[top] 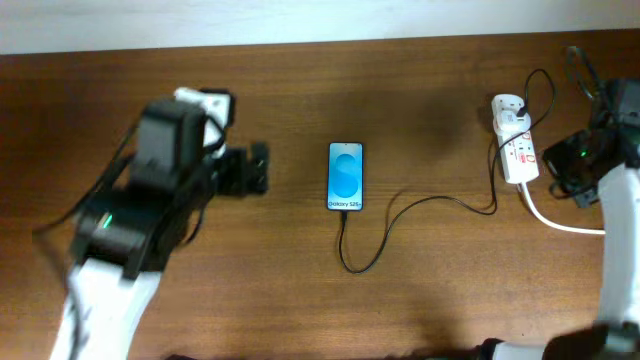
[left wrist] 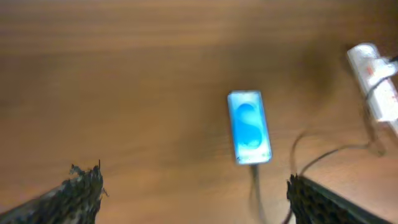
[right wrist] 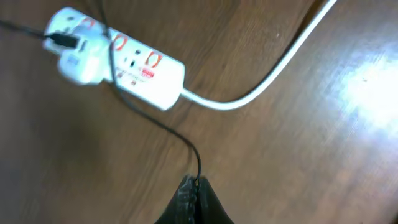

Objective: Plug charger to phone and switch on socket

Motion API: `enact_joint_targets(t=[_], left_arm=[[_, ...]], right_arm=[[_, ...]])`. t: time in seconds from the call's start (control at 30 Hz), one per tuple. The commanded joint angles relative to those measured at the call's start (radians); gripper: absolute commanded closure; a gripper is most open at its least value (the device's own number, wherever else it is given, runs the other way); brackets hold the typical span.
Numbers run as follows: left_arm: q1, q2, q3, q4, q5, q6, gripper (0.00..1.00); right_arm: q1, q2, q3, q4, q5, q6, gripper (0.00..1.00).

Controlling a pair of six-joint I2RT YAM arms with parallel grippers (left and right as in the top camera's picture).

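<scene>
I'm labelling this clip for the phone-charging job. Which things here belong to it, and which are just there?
Belongs to the job:
- phone
- black charger cable with its white plug
- power strip

Just there:
- the strip's thick white cord
- wooden table

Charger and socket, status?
Left gripper open, empty, near phone. Right gripper shut near socket, charger cable at its tips, grip unclear. Cable reaches phone's bottom edge, adapter in socket; switch unreadable. Nothing in the way.
</scene>
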Motion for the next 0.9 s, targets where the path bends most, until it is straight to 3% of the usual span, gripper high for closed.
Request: enact_joint_targets(t=[0.0,0.23,0.43,0.53,0.87], left_arm=[[-0.004,-0.179,-0.014,-0.109,-0.169,0.019,0.01],[-0.004,-0.494,-0.014,-0.179,-0.184,0.019,0.01],[0.005,-0.611,-0.014,-0.458,-0.184,0.019,0.01],[0.075,-0.664,-0.014,-0.639,-0.184,0.019,0.01],[0.184,-0.74,-0.017,-0.64,-0.184,0.019,0.01]], right_arm=[[-0.063,0.144,0.009,0.072,-0.125,-0.079,0.96],[-0.079,0.441,0.245,0.11,-0.209,-0.101,0.96],[-0.078,0.545,0.331,0.158,-0.209,-0.101,0.96],[-0.077,0.562,0.331,0.227,-0.21,-0.097,0.96],[-0.013,0.649,0.331,0.357,-0.246,-0.043,0.96]])
